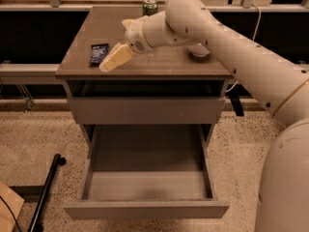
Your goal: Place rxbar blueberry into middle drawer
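The middle drawer [145,210] stands pulled out well below the gripper [108,65] and nearer the camera. Its low sides frame a light grey floor that shows from wall to wall. Straight beneath the gripper, between it and the open drawer, the upper drawer front [147,110] sits shut under the cabinet top [159,67].

The gripper hangs over the front left part of that top, close to the front edge, slanting down and to the left in the view. The snack bar [99,52] lies flat on the top just beside the gripper's tip, on its far left side, near the left edge. Whether tip and wrapper touch cannot be told. A green can [150,7] stands upright well behind the gripper at the back edge. A white bowl [199,51] sits beyond the arm on the right, partly hidden by it.

The gripper is spread wide, and nothing is seen held in it. On the floor, down and left of the gripper, a black pole [46,192] lies beside the open drawer.
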Controlling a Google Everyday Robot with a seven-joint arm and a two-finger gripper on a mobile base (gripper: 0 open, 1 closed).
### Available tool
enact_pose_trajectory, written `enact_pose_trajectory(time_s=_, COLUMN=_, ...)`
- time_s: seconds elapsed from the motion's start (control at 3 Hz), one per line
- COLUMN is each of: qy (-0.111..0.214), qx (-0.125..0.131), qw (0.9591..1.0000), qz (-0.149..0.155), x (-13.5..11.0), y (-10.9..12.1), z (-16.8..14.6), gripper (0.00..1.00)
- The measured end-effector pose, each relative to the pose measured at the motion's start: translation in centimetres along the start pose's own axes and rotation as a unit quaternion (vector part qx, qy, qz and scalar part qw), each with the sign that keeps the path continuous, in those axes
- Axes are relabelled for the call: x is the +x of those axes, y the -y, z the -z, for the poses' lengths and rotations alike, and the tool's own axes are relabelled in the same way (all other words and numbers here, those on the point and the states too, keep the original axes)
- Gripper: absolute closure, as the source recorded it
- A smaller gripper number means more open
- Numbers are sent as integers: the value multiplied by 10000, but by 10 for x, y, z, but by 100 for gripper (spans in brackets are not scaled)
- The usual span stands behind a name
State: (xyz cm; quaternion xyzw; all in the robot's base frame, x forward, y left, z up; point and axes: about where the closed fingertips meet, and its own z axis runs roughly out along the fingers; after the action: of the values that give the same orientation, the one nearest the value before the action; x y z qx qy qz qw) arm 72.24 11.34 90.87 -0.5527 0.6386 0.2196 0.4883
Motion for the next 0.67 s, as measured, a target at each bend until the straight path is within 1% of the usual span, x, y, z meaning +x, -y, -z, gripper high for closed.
enact_pose_trajectory(time_s=0.33, qy=250, qx=100, qw=9995, qz=-171, x=-1, y=11, z=-49, gripper=0)
enact_pose_trajectory(time_s=0.67, qy=367, qx=131, qw=9989, qz=-271, x=-1, y=19, z=-80, gripper=0)
